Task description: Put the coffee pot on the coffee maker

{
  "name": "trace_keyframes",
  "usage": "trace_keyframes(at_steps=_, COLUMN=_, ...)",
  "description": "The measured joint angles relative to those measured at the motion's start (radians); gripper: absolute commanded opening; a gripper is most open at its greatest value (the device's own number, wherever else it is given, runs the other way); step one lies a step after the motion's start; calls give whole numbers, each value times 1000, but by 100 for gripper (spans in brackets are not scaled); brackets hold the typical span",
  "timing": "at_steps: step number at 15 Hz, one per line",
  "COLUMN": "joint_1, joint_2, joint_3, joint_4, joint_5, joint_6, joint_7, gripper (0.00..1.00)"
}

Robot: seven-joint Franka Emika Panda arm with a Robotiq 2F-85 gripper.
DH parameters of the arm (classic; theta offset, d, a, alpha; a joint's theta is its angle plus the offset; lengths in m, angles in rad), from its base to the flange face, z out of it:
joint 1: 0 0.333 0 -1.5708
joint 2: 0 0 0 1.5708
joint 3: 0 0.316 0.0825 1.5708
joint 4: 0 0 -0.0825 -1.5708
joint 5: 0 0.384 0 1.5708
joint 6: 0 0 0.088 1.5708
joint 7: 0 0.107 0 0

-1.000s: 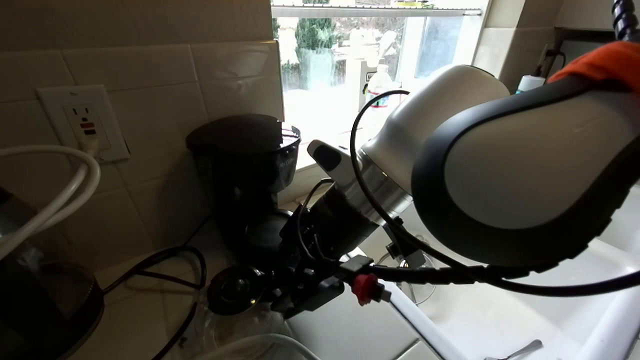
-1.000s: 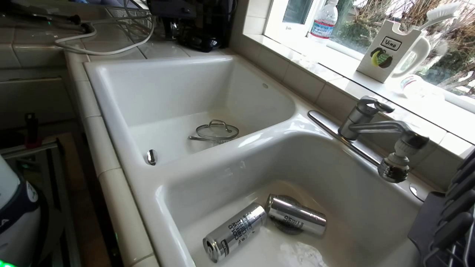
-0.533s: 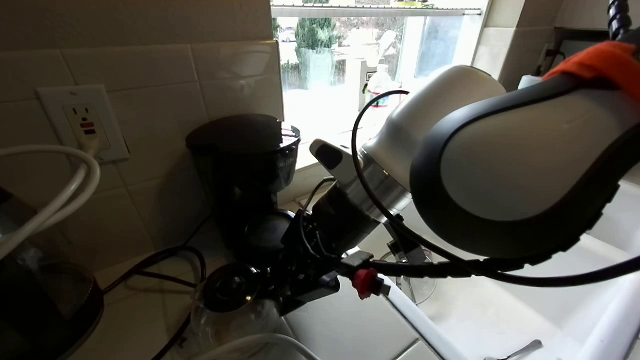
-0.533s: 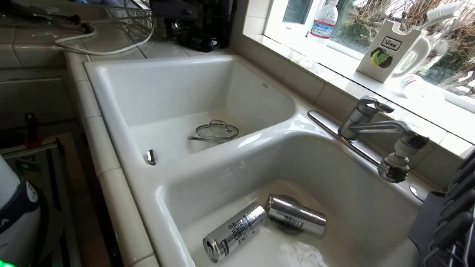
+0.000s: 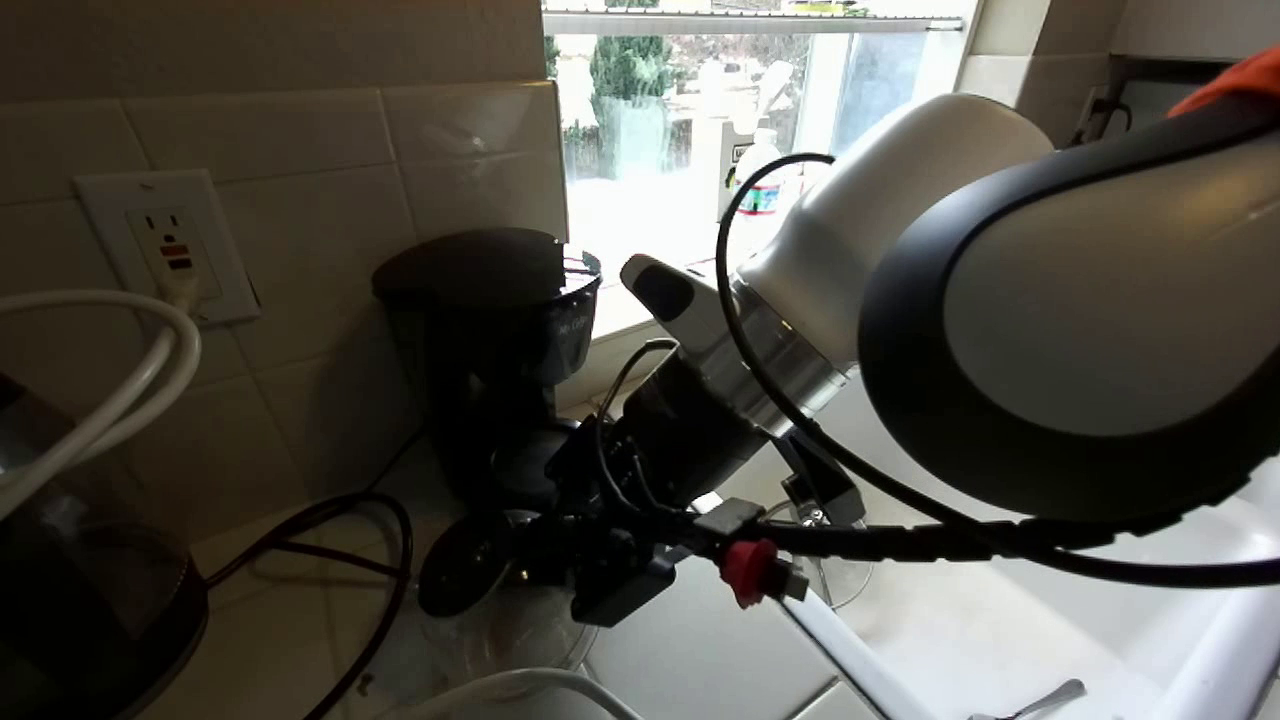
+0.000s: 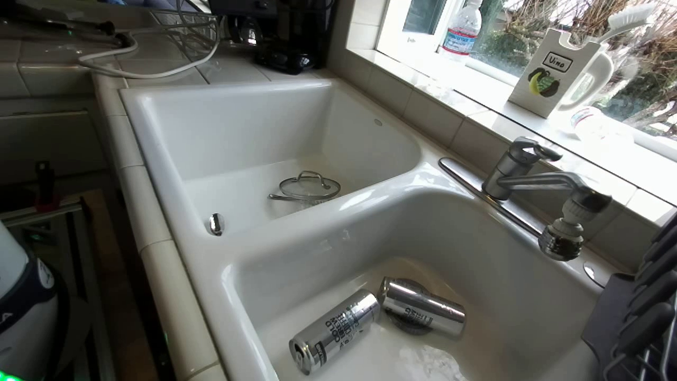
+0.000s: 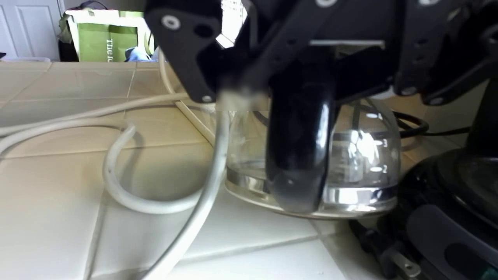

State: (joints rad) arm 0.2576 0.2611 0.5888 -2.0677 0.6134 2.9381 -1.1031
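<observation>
The coffee pot [image 7: 362, 171] is a clear glass carafe with a black handle [image 7: 297, 163] facing the wrist camera. My gripper [image 7: 301, 77] is shut on the upper part of that handle, one finger on either side. In an exterior view the pot's black lid [image 5: 465, 568] leans and its glass body shows faintly below; the gripper sits at its right. Whether the pot's base touches the tiles I cannot tell. The black coffee maker [image 5: 490, 330] stands upright behind the pot against the wall, its round plate [image 5: 525, 465] bare. Part of its base [image 7: 439, 237] fills the wrist view's lower right.
A black cord [image 5: 400, 530] loops over the counter left of the pot. White cable [image 7: 155, 206] curls beside it, and a plug [image 7: 404, 264] lies near the machine's base. A dark glass appliance [image 5: 120, 610] stands at left. The white sink [image 5: 1000, 620] borders the counter.
The jaws have closed onto the handle. The pot's lid has gone from nearly level to leaning, and the glass body has shifted right. The arm has moved right and slightly up.
</observation>
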Motion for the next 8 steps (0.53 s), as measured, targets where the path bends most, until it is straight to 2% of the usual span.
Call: trace_keyframes(at_steps=8, joint_1=-21, joint_2=-9, joint_3=35, joint_4=-4, joint_5=48, joint_6=0, joint_7=-25, gripper=0)
